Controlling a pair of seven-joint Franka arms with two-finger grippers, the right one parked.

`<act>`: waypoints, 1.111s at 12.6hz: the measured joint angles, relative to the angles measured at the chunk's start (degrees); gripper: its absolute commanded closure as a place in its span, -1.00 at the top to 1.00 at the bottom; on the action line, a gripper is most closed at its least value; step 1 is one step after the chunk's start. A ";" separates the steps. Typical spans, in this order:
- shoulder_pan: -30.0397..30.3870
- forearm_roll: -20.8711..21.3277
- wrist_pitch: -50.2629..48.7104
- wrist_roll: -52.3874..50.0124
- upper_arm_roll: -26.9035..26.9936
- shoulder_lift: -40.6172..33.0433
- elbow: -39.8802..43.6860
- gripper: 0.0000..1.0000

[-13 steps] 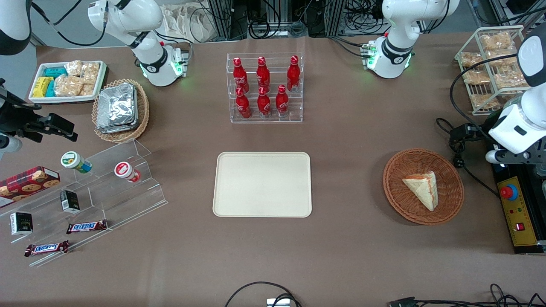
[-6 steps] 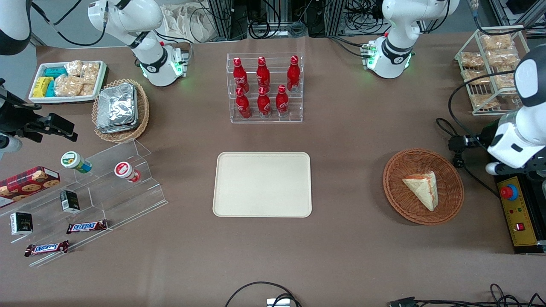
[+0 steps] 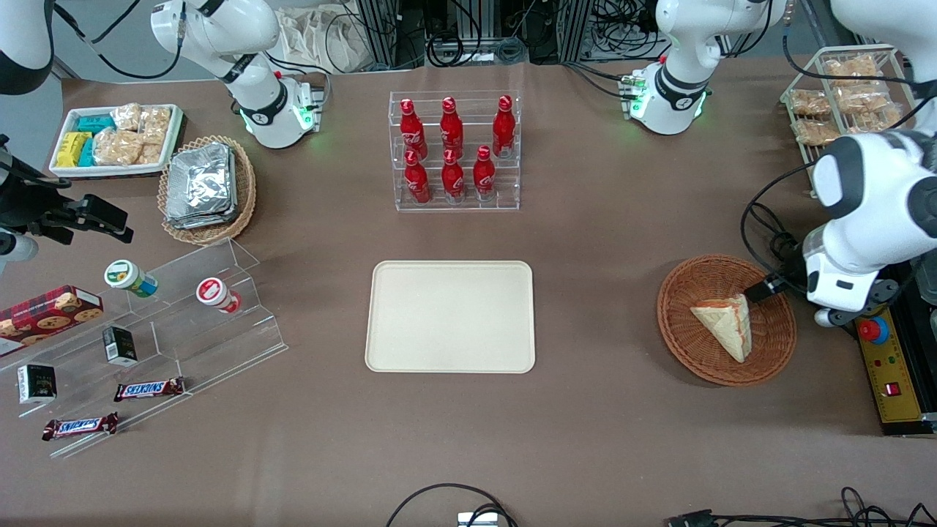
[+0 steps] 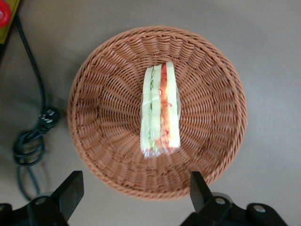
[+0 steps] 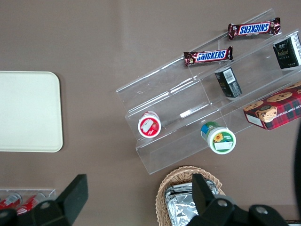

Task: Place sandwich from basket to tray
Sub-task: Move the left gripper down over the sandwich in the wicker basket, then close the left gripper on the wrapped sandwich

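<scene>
The sandwich (image 3: pixel 725 327), a pale bread wedge with a red-orange and green filling edge, lies in the reddish-brown woven basket (image 3: pixel 677 322) toward the working arm's end of the table. In the left wrist view the sandwich (image 4: pixel 160 112) sits mid-basket (image 4: pixel 101 94). My left gripper (image 3: pixel 761 289) hovers over the basket's rim, beside the sandwich, not touching it. It is open and empty (image 4: pixel 134 190), its fingers (image 4: pixel 70 192) spread wide over the rim. The cream tray (image 3: pixel 450 316) lies flat mid-table and bare; it also shows in the right wrist view (image 5: pixel 28 110).
A clear rack of red bottles (image 3: pixel 454 150) stands farther from the camera than the tray. A black cable (image 4: pixel 33 136) and a yellow control box with a red button (image 3: pixel 882 362) lie beside the basket. A wire rack of snack packets (image 3: pixel 842 110) stands near the working arm's base.
The left arm has swung in from the table's edge toward the basket; its gripper now hangs over the basket rim. Sandwich, basket and tray have not moved.
</scene>
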 measured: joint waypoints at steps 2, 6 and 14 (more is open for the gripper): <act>0.00 0.00 5.67 -2.21 0.00 1.12 -2.87 1.00; -0.01 -0.02 12.65 -5.07 -0.01 5.21 -4.84 1.00; -0.50 -0.31 19.78 -7.84 -0.35 11.59 -4.83 -1.00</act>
